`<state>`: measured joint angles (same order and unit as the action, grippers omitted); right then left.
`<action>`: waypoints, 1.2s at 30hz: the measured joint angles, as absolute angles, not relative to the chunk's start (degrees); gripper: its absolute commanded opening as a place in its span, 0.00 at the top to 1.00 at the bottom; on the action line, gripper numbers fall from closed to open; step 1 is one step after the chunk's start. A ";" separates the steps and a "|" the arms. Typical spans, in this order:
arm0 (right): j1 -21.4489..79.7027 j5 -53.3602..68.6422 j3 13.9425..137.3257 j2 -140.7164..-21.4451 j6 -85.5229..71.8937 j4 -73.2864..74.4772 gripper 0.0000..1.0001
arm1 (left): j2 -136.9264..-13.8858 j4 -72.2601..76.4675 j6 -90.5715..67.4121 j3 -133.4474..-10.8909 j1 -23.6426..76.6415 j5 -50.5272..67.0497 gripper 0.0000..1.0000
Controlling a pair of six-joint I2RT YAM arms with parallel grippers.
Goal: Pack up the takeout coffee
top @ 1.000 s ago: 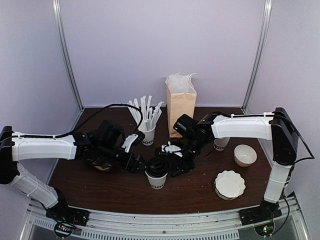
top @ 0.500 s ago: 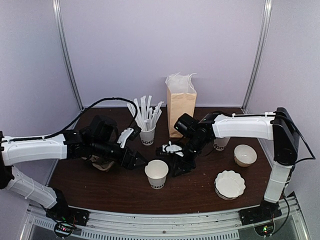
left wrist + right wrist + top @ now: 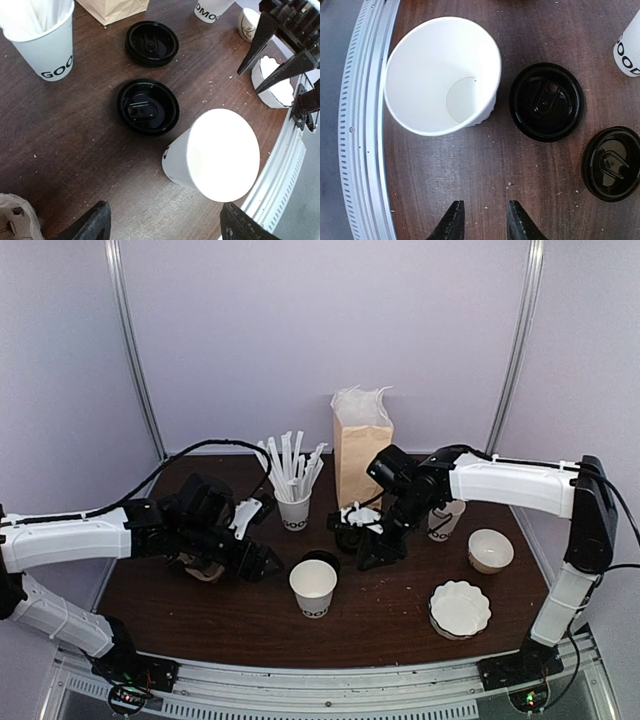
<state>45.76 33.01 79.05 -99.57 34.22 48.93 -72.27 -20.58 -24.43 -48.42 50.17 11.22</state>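
lidless white cup — black lid beside

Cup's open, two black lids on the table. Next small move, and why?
Probably lower the open left pincer onto the nearer lid, lying flat beside the cup. The cup stands upright and uncovered, the right pincer is empty, and that lid lies just ahead of the left one, so gripping it seems the shortest step toward capping the coffee.
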 measured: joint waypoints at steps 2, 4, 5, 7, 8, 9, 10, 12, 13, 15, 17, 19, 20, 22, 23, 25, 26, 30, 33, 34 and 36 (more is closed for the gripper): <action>45.60 31.59 80.47 -100.40 34.52 48.86 0.73 | -72.44 -21.21 -24.10 -48.42 49.69 10.24 0.23; 45.60 30.52 82.98 -102.06 34.61 48.58 0.74 | -72.84 -21.43 -24.05 -48.45 48.95 9.19 0.26; 45.60 30.06 84.18 -103.00 34.52 48.27 0.75 | -73.21 -21.47 -24.08 -48.47 48.38 8.69 0.28; 45.60 29.28 86.48 -105.19 34.33 47.55 0.75 | -74.50 -21.82 -24.23 -48.95 47.20 7.81 0.31; 45.60 28.80 87.20 -106.26 34.09 47.05 0.75 | -75.37 -22.20 -24.32 -49.50 46.68 7.40 0.32; 45.60 28.36 87.55 -107.02 33.91 46.74 0.75 | -76.51 -22.55 -24.40 -50.26 46.19 6.92 0.33; 45.60 27.92 87.72 -107.70 33.61 46.61 0.75 | -78.11 -22.74 -24.60 -51.33 45.78 6.33 0.34; 45.60 26.76 87.68 -108.14 32.99 46.63 0.74 | -80.97 -22.81 -25.39 -53.23 45.41 5.56 0.36; 45.52 26.28 87.57 -108.05 32.88 46.63 0.74 | -82.78 -22.76 -25.91 -54.43 45.41 5.21 0.37; 45.30 25.21 86.46 -106.74 32.80 46.11 0.72 | -86.00 -22.28 -26.87 -56.34 45.43 4.93 0.39; 44.77 24.38 84.01 -103.81 32.82 45.98 0.70 | -89.76 -22.09 -27.66 -58.26 45.43 4.75 0.39; 43.79 24.12 81.49 -99.96 32.95 46.65 0.70 | -93.08 -22.00 -28.18 -59.83 45.45 4.71 0.39; 43.07 24.12 80.27 -97.58 33.08 47.16 0.69 | -94.85 -21.93 -28.27 -60.66 45.54 4.71 0.39; 41.58 24.08 78.46 -92.51 33.12 47.92 0.69 | -97.32 -22.11 -28.32 -62.37 45.71 4.64 0.39; 40.75 23.88 77.43 -89.95 33.15 47.94 0.68 | -98.78 -22.09 -28.32 -62.87 45.93 4.64 0.38; 39.03 23.66 74.96 -84.51 33.06 47.81 0.67 | -101.03 -22.46 -28.27 -64.84 46.65 4.62 0.37; 38.11 23.55 73.41 -81.71 32.93 47.53 0.66 | -102.10 -22.44 -28.27 -65.89 47.09 4.49 0.37; 35.18 23.27 68.97 -74.81 32.58 46.39 0.65 | -105.32 -22.85 -28.27 -69.38 48.49 3.31 0.36; 33.17 23.31 67.57 -73.34 32.34 45.84 0.65 | -107.72 -24.08 -28.25 -71.92 49.28 1.43 0.37; 32.86 23.31 67.40 -73.28 32.25 45.60 0.64 | -108.42 -24.62 -28.25 -72.58 49.56 0.58 0.37; 32.32 23.35 67.07 -73.28 31.90 45.19 0.64 | -109.69 -25.78 -28.23 -73.60 50.09 -1.17 0.40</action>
<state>32.32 23.35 67.07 -73.28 31.90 45.19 -109.69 -25.78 -28.23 -73.60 50.09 -1.17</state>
